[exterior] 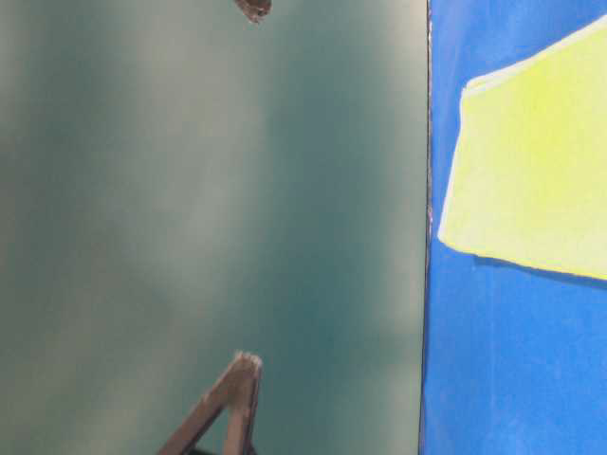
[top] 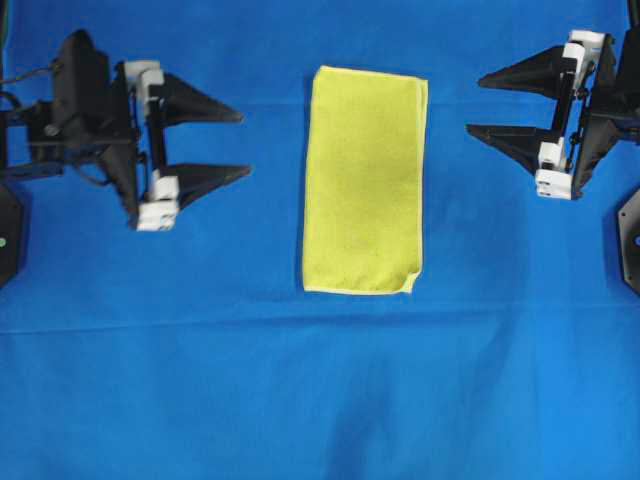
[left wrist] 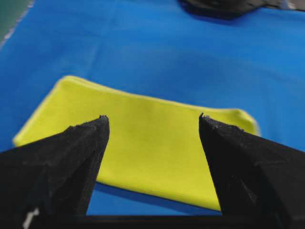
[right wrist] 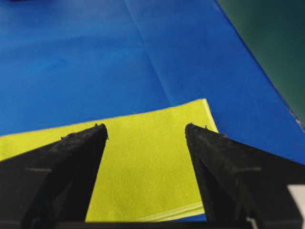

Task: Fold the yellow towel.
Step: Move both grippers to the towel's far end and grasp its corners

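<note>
Black wedge-shaped fingers (left wrist: 71, 162) of the left gripper (left wrist: 152, 126) fill the foreground of the left wrist view, spread wide with nothing between them. Right gripper (right wrist: 145, 131): same state, jaws wide apart, empty.

Yellow towel (top: 365, 180), a bright-yellow microfibre cloth with a thin paler stitched hem, lies flat on the large blue cloth (top: 320, 390) covering the table. It shows as a tall rectangle, so judged already folded once in half. It sits between the two grippers, apart from both, directly ahead of each set of fingertips. The overhead view shows the left gripper (top: 235, 145) and right gripper (top: 475, 105) each hovering off a long edge, neither touching. The towel's near right corner looks slightly turned or uneven in the overhead view; I cannot tell whether a layer is peeking out.

Step in hand (judgement): a second fold, short end onto short end.
- Descend on the two corners of one short end, one gripper per corner, pinching both layers together.
- Close just inside the hem; avoid catching the blue cloth underneath.
- Lift only enough to clear, carry both corners evenly across and match the hems before release.
- Risk: layers sliding apart if only the top one is gripped.
</note>
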Robot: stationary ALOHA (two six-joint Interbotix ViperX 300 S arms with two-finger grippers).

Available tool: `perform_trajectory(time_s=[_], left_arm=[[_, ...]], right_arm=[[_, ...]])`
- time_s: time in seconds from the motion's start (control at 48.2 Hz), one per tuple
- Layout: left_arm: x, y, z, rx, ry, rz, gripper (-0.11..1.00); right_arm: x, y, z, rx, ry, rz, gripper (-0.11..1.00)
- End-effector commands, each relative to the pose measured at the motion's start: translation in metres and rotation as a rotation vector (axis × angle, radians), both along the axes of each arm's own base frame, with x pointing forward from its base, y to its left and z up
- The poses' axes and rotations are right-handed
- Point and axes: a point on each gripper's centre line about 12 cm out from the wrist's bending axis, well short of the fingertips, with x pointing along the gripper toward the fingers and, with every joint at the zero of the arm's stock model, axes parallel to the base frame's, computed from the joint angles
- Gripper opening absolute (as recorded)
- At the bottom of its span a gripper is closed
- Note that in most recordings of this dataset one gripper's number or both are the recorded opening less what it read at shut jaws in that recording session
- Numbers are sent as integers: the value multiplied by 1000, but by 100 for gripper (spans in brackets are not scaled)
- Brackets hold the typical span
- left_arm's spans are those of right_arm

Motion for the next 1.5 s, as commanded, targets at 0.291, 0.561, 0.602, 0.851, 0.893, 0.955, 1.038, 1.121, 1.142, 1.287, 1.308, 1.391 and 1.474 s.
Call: perform_trajectory(time_s=[0.291, 0.561, 0.602, 0.851, 0.893, 0.955, 1.038, 1.121, 1.142, 1.287, 1.308, 1.391, 1.474], left_arm=[[57, 76, -38, -3, 109, 162, 73], [88, 113, -84, -30, 195, 216, 73], [90, 117, -91, -34, 207, 224, 73], [100, 141, -130, -58, 266, 262, 73], [100, 144, -134, -60, 270, 267, 73], [101, 146, -140, -62, 278, 270, 73], [102, 146, -146, -65, 290, 269, 71], [102, 146, -152, -68, 303, 268, 65], [101, 146, -154, -68, 308, 266, 61], [100, 145, -166, -47, 344, 252, 26], [101, 146, -167, -44, 347, 250, 21], [102, 145, -167, -27, 354, 240, 4], [103, 146, -166, -16, 352, 235, 3]], right_arm=[[34, -63, -42, 98, 223, -165, 66], [57, -94, -92, 158, 394, -199, 66], [59, -98, -98, 164, 410, -204, 66], [67, -116, -125, 184, 454, -219, 66], [67, -119, -127, 187, 453, -223, 66], [68, -122, -131, 191, 455, -226, 66], [68, -125, -137, 199, 468, -232, 66], [68, -125, -140, 201, 477, -230, 62], [68, -125, -141, 201, 479, -230, 60], [66, -123, -145, 199, 493, -220, 26], [65, -123, -145, 197, 493, -219, 20], [64, -121, -147, 199, 499, -218, 4], [64, -119, -147, 202, 499, -216, 4]])
